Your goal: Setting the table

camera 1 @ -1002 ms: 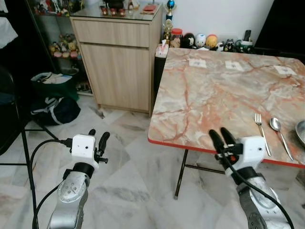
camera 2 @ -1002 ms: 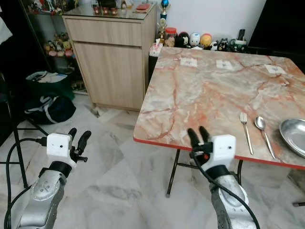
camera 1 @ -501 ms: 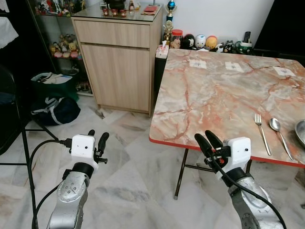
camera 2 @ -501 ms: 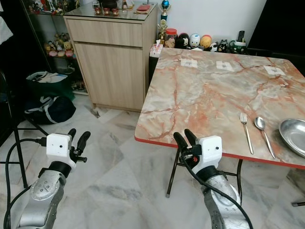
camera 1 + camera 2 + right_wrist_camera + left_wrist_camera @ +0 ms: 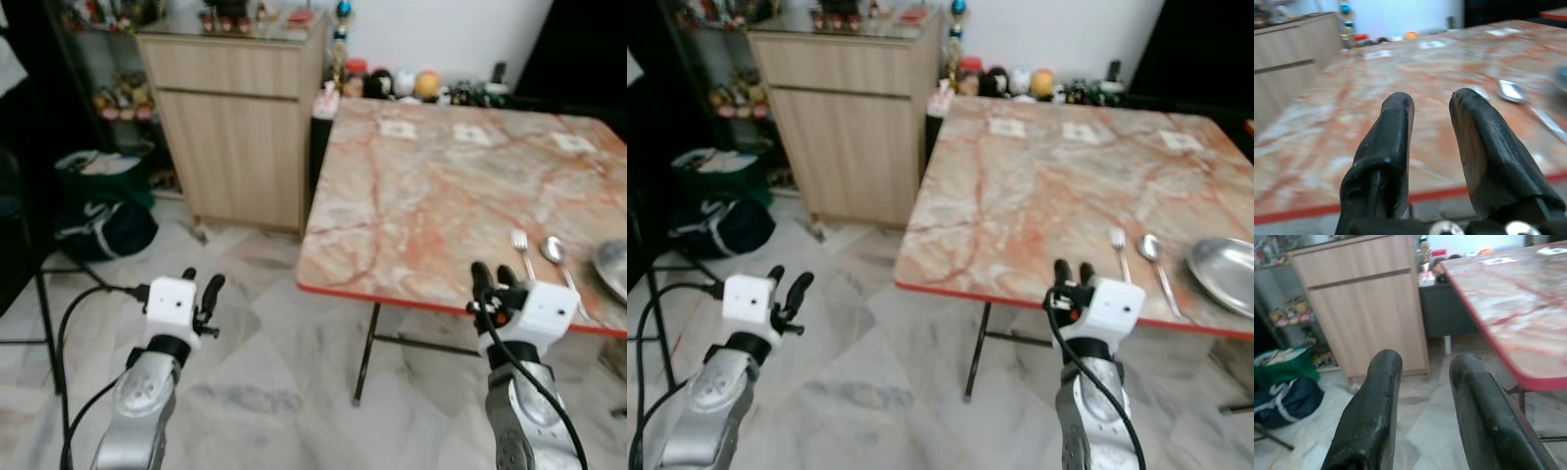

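**Cutlery waits at the table's near edge**

Fork (image 5: 1118, 251) and spoon (image 5: 1154, 257) lie side by side on the marble table (image 5: 1038, 186), just left of a metal plate (image 5: 1225, 276). The right gripper (image 5: 1071, 277) hovers at the red table edge, fingers slightly parted and empty. The left gripper (image 5: 200, 287) hangs over the floor, likewise parted. Both utensils look light, stiff and slick — lying flat, they probably need pinching across the thin handle, where the pads could slip on smooth stone.
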Robot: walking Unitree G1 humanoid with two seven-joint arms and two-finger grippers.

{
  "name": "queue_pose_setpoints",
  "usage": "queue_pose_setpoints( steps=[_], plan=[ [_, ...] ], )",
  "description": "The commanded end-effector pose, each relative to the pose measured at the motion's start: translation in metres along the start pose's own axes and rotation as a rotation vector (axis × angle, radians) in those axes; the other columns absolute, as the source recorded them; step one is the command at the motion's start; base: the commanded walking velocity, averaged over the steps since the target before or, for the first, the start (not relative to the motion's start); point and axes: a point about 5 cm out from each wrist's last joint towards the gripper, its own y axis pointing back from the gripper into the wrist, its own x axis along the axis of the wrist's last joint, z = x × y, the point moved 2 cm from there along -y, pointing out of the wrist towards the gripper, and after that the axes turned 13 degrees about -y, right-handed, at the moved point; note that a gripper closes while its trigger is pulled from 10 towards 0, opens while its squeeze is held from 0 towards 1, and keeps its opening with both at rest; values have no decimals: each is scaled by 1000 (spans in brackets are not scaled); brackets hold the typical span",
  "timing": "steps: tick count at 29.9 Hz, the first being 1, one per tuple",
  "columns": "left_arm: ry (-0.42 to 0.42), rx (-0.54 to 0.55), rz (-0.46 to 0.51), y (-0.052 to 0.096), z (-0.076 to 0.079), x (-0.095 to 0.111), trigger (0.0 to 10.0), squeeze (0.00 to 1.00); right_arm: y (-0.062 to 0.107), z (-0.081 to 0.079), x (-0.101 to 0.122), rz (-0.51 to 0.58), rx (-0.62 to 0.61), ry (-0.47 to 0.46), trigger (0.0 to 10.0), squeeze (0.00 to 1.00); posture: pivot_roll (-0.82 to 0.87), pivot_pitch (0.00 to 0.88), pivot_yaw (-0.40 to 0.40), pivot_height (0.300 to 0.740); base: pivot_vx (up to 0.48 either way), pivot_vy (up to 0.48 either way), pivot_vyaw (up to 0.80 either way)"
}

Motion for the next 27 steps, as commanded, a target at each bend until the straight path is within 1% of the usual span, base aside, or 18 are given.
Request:
queue_pose_setpoints(
  steps=[1, 14, 23, 27],
  plan=[
    [-6, -27, 25, -3, 6, 8, 10000, 0, 2, 1, -3, -6, -1, -1, 10000, 0, 81, 0, -24, 740, 0, -480, 0],
    [-3, -42, 27, -3, 10, 8, 10000, 0, 3, -12, -8, -8, 20, -8, 10000, 0, 82, 0, -24, 740, 0, -480, 0],
    [0, -41, 28, -5, 10, 10, 10000, 0, 3, -10, -9, -8, 10, -2, 10000, 0, 86, 0, -26, 740, 0, -474, 0],
    [-1, -41, 25, -4, 10, 9, 10000, 0, 6, -7, -10, -10, 2, 3, 10000, 0, 86, 0, -25, 740, 0, -405, 0]
  ],
)
